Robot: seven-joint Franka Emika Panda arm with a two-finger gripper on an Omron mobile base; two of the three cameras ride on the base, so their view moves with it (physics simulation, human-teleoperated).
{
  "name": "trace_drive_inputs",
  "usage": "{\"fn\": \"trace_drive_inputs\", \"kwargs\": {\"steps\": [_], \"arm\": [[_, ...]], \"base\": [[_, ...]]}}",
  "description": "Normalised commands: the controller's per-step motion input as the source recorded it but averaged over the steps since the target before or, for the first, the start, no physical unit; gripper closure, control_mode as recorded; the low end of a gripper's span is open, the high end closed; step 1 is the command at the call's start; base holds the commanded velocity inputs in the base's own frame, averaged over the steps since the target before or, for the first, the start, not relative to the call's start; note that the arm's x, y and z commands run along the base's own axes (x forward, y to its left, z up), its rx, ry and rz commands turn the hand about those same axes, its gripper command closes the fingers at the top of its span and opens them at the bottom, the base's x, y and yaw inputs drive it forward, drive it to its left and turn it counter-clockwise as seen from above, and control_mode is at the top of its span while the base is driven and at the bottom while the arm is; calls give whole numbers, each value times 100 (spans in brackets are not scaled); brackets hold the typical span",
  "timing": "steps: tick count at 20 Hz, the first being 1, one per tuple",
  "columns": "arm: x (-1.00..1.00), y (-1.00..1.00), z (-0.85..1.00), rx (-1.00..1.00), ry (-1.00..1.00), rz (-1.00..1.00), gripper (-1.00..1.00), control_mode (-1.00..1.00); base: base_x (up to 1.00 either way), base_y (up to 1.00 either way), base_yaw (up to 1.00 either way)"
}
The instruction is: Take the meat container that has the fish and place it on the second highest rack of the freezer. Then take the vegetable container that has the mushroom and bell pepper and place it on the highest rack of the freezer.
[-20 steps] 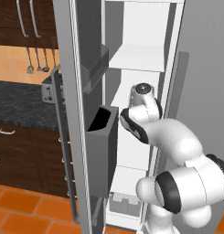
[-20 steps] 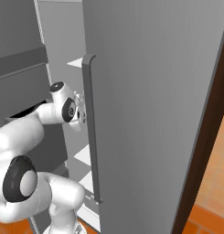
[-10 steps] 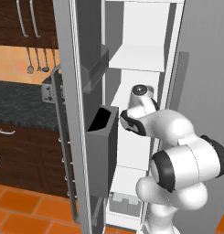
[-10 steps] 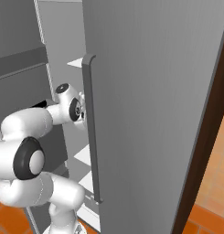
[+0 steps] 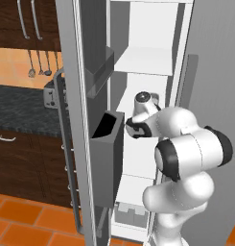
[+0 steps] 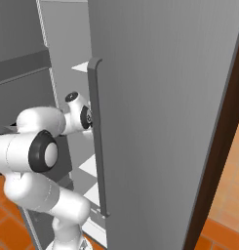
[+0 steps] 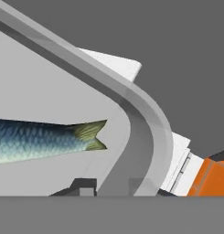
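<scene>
Arm reaches inside the freezer (image 5: 147,62). Fish (image 7: 45,139) lies in the meat container (image 7: 145,132), rim between the fingers. Grip looks clamped on it.

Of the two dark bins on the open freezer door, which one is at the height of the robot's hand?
The lower bin, tall with an open dark mouth, sits level with the hand. The upper bin is shorter and hangs well above it.

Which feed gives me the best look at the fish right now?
The hand view. It shows the fish close up, tail and scaled blue-silver body lying in the meat container, whose curved grey rim wraps around the tail end. In the left and right base views I can't make the fish out; the arm reaches into the open freezer.
</scene>
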Motion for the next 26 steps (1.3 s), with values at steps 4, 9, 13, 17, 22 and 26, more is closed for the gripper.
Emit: {"fn": "trace_drive_inputs", "kwargs": {"steps": [4, 9, 13, 17, 22, 26], "arm": [[29, -16, -11, 0, 0, 0, 100, -100], [48, -10, -1, 0, 0, 0, 100, -100], [26, 0, -39, 0, 0, 0, 100, -100], [21, 0, -38, 0, 0, 0, 100, -100], [5, 0, -7, 0, 0, 0, 100, -100], [0, 0, 0, 0, 0, 0, 100, -100]], "base": [[0, 0, 0], [0, 0, 0], [0, 0, 0], [0, 0, 0], [0, 0, 0], [0, 0, 0]]}}
